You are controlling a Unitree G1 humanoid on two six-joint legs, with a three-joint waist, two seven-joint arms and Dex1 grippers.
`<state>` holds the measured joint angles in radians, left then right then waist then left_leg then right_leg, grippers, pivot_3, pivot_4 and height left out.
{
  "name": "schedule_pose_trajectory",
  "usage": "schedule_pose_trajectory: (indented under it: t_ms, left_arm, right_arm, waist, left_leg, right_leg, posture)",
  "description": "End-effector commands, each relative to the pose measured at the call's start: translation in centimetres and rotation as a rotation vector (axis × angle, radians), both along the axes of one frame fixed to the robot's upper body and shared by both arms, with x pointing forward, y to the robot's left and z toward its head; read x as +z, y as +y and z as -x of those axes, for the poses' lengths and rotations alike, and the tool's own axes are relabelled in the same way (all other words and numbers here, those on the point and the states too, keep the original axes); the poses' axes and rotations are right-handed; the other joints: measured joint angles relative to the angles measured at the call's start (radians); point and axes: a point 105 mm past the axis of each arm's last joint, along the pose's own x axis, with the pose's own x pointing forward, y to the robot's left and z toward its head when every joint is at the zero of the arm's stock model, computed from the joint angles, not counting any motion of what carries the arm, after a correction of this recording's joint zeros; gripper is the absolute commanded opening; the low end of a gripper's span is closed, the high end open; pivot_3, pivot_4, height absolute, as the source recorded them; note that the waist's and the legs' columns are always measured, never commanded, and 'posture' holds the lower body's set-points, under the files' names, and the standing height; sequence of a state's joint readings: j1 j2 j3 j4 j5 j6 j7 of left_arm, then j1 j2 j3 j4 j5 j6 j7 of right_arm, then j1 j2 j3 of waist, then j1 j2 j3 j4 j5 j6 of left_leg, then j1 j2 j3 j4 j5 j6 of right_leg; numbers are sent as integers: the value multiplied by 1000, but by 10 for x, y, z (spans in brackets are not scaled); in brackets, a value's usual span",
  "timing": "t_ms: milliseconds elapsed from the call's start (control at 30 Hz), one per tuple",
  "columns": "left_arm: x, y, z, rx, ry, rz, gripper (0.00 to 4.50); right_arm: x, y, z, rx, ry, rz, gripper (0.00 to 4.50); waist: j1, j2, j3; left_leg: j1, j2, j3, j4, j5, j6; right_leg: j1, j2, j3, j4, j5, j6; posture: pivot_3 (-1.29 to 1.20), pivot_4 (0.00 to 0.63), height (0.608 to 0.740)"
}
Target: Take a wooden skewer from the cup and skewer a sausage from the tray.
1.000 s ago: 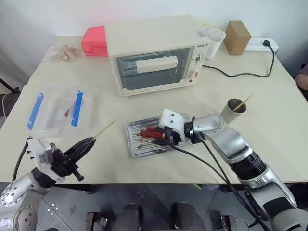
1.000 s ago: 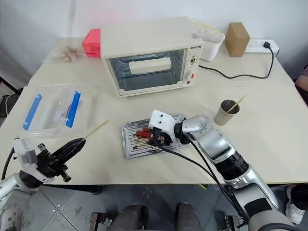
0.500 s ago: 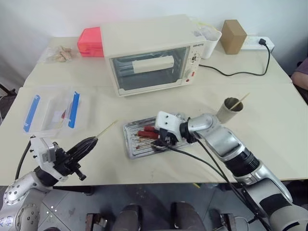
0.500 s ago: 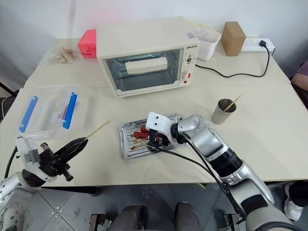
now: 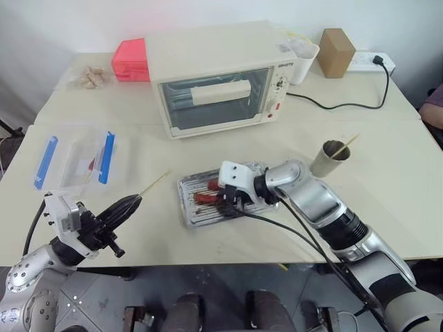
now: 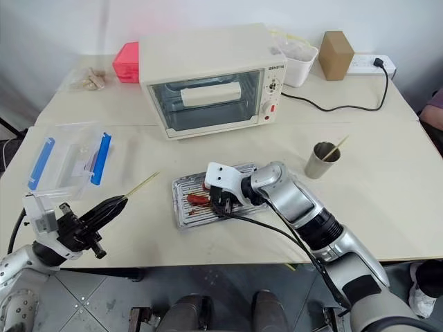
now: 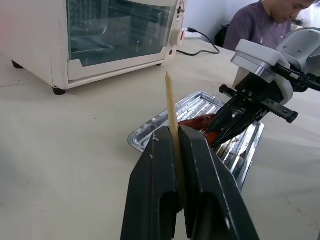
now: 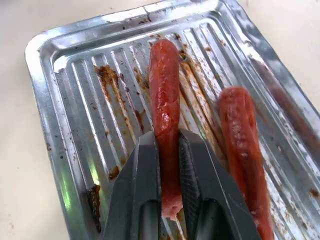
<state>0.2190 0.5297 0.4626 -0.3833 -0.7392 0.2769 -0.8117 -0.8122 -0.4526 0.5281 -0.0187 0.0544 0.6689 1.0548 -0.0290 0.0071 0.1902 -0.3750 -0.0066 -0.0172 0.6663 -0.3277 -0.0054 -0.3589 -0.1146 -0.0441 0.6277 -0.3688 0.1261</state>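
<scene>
The silver tray [image 5: 188,211] lies at the table's front middle. My right gripper [image 5: 223,201] reaches into it from the right and is shut on one end of a red sausage [image 8: 165,90]. A second sausage [image 8: 242,130] lies beside it on the ridged bottom [image 8: 70,125]. At the front left, my left gripper [image 5: 129,205] is shut on a wooden skewer [image 7: 170,100], whose point aims toward the tray. The grey cup [image 5: 331,158] stands right of the tray with another skewer [image 5: 350,142] leaning out of it.
A toaster oven [image 5: 218,83] stands behind the tray. A clear box with blue clips [image 5: 73,160] is at the left. A red box [image 5: 130,59], white tub [image 5: 304,59], cardboard box [image 5: 337,52] and power cable [image 5: 346,105] sit at the back. A person [image 7: 270,20] sits at the right.
My right gripper has shut on a sausage and shifted slightly left in the tray. The left gripper and its skewer have stayed put.
</scene>
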Motion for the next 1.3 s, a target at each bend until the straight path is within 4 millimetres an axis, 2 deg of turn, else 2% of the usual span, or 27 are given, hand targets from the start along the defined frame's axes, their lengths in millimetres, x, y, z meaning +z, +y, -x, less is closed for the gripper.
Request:
schedule_pose_trajectory:
  t_ms: [33,100,200,333,467,833,1300]
  left_arm:
    - [8,-2,3,-40,-21,-23,0]
    - [10,-3,5,-77,-12,-34,0]
    - [14,-6,10,-192,12,-82,0]
    - [16,-23,15,-362,43,-140,0]
    - [18,-41,16,-481,46,-167,0]
    - [16,-60,-3,-558,39,-154,0]
    - [12,-55,-6,-524,39,-161,0]
  right_arm:
    - [31,4,16,160,-72,-92,177]
    - [44,-3,25,244,-105,-132,177]
    - [58,-34,28,291,-157,-126,177]
    - [67,-65,24,316,-226,-123,177]
    - [65,-88,19,308,-264,-79,177]
    - [66,-83,22,339,-304,-83,177]
    - [65,-94,21,314,-295,-61,177]
  waist:
    - [0,0,0]
    - [2,0,0]
    - [5,-1,0]
    - [2,-1,1]
    - [-2,-1,1]
    - [2,-1,1]
    - [2,-1,1]
  left_leg:
    - [0,0,0,0,0,0]
    - [0,0,0,0,0,0]
    - [0,0,-1,0,0,0]
    - [0,-1,0,0,0,0]
    - [1,1,0,-1,0,0]
    - [1,0,1,1,0,0]
    - [1,0,0,1,0,0]
  right_leg:
    - [0,0,0,0,0,0]
    - [0,0,-1,-1,0,0]
    - [1,0,-1,-1,0,0]
    - [2,-1,-1,-2,0,0]
    - [2,0,-1,-1,0,0]
    - [2,0,-1,0,0,0]
    - [2,0,-1,0,0,0]
  posture:
    - [0,150,740]
    - [0,150,740]
    - [0,150,740]
    - [0,150,740]
    - [0,150,740]
    - [0,150,740]
    - [0,150,740]
